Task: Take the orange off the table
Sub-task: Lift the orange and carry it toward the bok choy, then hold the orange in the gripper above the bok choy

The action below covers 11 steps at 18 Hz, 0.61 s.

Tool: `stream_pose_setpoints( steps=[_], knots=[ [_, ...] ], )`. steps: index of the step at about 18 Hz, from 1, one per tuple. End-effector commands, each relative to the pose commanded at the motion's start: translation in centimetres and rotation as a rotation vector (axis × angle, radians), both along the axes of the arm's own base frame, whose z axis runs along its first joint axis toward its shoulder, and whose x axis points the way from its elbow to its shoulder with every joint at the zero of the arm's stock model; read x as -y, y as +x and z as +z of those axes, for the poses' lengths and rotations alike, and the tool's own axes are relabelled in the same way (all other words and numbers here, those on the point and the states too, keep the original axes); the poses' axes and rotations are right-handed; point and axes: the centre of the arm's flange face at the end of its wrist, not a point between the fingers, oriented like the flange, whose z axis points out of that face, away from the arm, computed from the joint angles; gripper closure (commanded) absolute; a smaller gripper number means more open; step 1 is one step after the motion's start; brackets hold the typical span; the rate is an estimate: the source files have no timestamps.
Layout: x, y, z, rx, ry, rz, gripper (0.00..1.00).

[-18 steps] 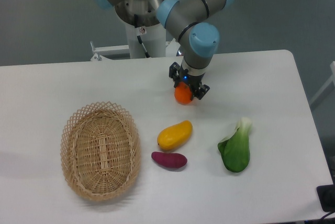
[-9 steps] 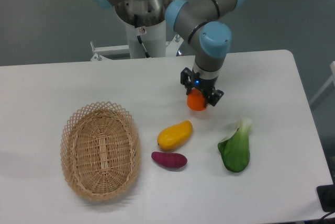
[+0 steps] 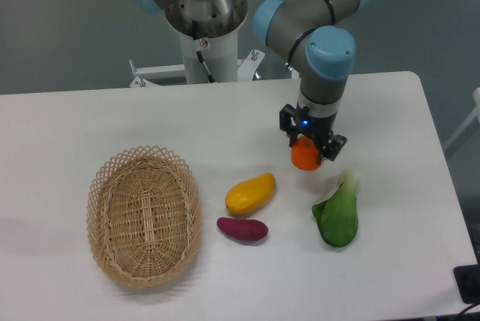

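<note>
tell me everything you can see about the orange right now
The orange is a small, round, bright-orange fruit with smooth-looking skin. Its upper part is hidden between the black fingers of the gripper, which is shut on it from above. It is held toward the right of the white table, just up and left of the bok choy and right of the mango. It is clear of the tabletop.

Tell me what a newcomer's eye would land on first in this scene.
First the gripper, shut on the bright orange near the table's right side, under the grey-and-blue arm. Next the big wicker basket at the left front. Between them lie a yellow mango and a purple sweet potato, with green bok choy to the right.
</note>
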Motion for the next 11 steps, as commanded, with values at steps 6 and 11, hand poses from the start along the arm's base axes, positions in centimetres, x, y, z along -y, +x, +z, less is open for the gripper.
stream_pose_setpoints(
  steps=[6,11],
  knots=[
    [-0.3,-1.6,1.1,-0.037,-0.011,-0.001,0.41],
    [-1.0,-3.3,2.2,-0.043,-0.027,0.002,0.41]
  ],
)
